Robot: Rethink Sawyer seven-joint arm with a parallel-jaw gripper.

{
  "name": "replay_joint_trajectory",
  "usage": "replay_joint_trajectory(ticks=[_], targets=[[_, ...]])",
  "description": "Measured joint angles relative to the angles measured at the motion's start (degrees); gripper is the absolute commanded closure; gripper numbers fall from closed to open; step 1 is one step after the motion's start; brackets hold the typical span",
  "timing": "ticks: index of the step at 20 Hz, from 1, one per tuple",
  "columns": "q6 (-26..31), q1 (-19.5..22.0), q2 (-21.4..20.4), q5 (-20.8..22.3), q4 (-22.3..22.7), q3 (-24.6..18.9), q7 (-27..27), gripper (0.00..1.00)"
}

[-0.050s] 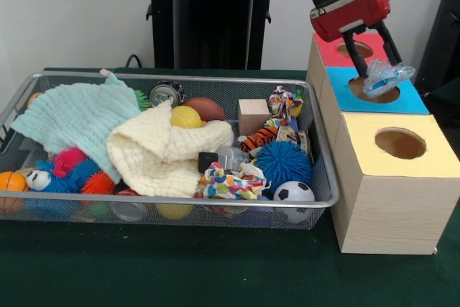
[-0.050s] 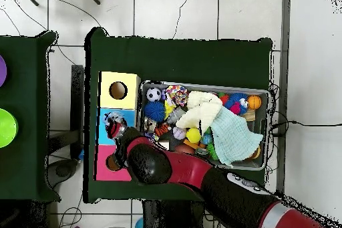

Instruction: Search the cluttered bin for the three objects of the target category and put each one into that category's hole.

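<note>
**Crumpled plastic held over the blue hole: a miss at the rim was the main risk**

The gripper (image 1: 379, 71) was seen at the right of the front view, its jaws clamped on a crumpled clear plastic item (image 1: 389, 77) tinted blue. The item hung directly above the round hole (image 1: 374, 90) of the blue box (image 1: 406, 98), the middle one of three boxes; the red box (image 1: 338, 52) lay beyond it and the yellow box (image 1: 394, 177) nearer. In the overhead view the gripper (image 2: 114, 124) was likewise placed over the blue panel.

A clean drop was judged likely, but not certain. The plastic was held off to one side of the jaws, with part of it reaching toward the hole's right edge (its exact overlap with the rim could not be told). If released there, it was thought it might catch on the rim and rest on the blue top instead of falling through. Being light and springy, it might also cling to a fingertip or unfold as the grip opened, and then drift.

The wire bin (image 1: 316, 199) on the green worktop (image 1: 215, 271) was crowded with balls, a blue spiky ball (image 1: 282, 165), a wooden block (image 1: 252, 115), a can (image 1: 165, 93) and two cloths. Further targets could be hidden under the cream cloth (image 1: 162, 152) or the pale green cloth (image 1: 75, 114), so a later search was judged liable to snag fabric and drag neighbouring things along.
</note>
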State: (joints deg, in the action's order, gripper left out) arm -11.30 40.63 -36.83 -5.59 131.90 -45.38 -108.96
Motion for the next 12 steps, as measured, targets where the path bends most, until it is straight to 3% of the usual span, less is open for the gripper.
replay_joint_trajectory(ticks=[12], targets=[[1.51,0.00,-0.30,0.07,0.00,0.00,0.00,1.00]])
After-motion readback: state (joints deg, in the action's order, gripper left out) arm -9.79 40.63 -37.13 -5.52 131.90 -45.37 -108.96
